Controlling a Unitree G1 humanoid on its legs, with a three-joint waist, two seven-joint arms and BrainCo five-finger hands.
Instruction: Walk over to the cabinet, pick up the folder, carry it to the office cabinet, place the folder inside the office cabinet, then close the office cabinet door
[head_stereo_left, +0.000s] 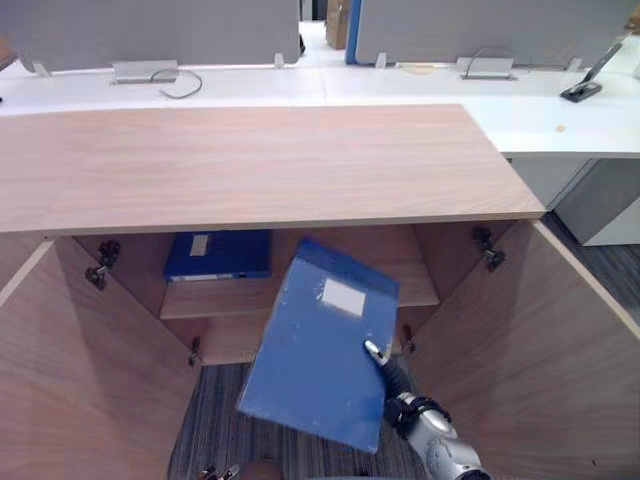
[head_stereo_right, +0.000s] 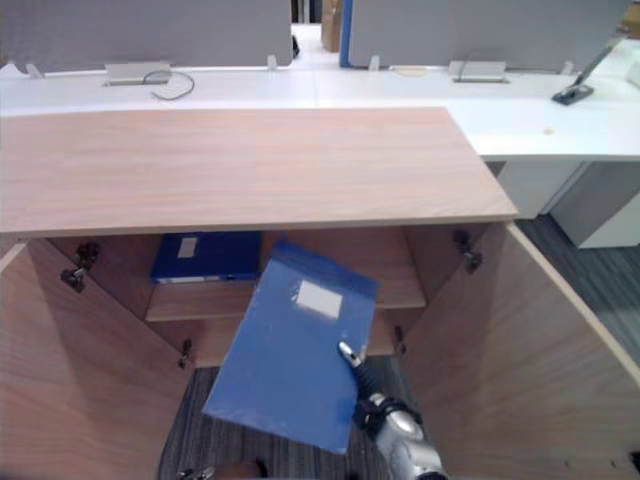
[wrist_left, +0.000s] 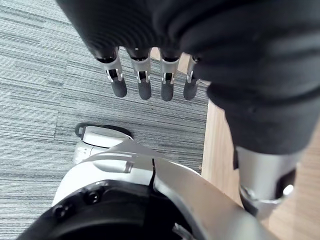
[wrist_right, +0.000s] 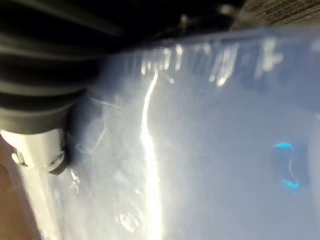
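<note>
Blue flat folder (head_stereo_left: 310, 350) with a white label is tilted in the air, before the open light wooden cabinet (head_stereo_left: 250, 165). The right hand (head_stereo_left: 398, 383) pinches its right edge, with the thumb on top. A second dark blue folder (head_stereo_left: 218, 255) lies on the inner wooden shelf (head_stereo_left: 215, 298). The left hand (wrist_left: 144, 86) hangs with straight fingers above grey striped carpet (wrist_left: 40, 75).

Inside the cabinet (head_stereo_left: 270, 165), the wooden shelf (head_stereo_left: 215, 298) carries a dark blue box file (head_stereo_left: 218, 254) — toward its left end. Behind, the white tabletop (head_stereo_left: 560, 125) holds a looped cable (head_stereo_left: 182, 86).
</note>
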